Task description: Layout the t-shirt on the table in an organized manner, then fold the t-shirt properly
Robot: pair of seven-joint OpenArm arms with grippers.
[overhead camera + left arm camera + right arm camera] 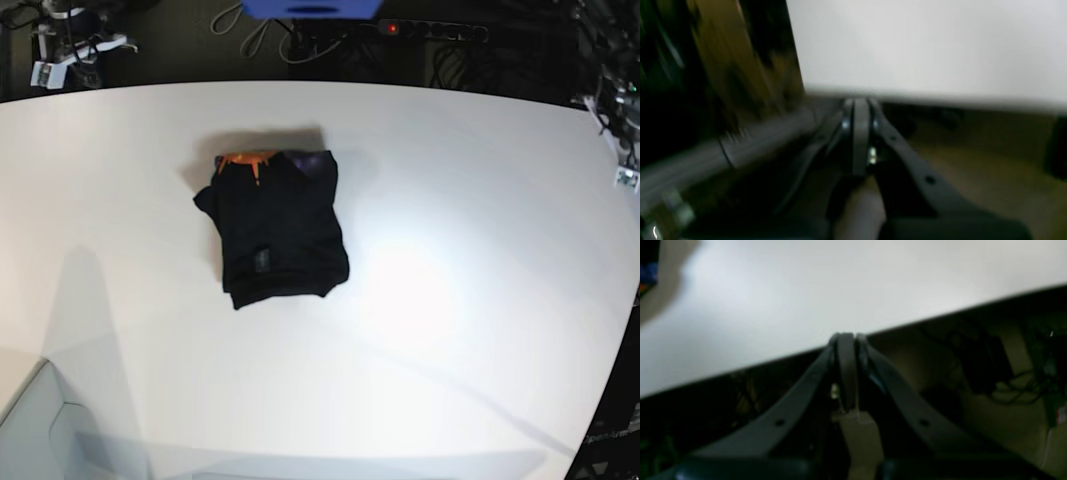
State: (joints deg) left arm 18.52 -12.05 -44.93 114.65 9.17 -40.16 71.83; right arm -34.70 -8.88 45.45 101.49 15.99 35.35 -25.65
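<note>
**Both grippers closed and empty; shirt folded on the table**

The left gripper (860, 100) was seen with its jaws pressed together and nothing between them, its tip held at the table (923, 46) edge, off the surface. The view was blurred. The right gripper (846, 336) was likewise drawn together and empty, its tip level with the table's (806, 290) edge, above a dim floor with cables (1017, 386). Both grippers were shown at the margins of the base view. There the shirt (280, 235) was laid as a compact black rectangle left of the table's (480, 250) centre, well apart from both grippers. Orange and purple patches were exposed along its far edge.
</note>
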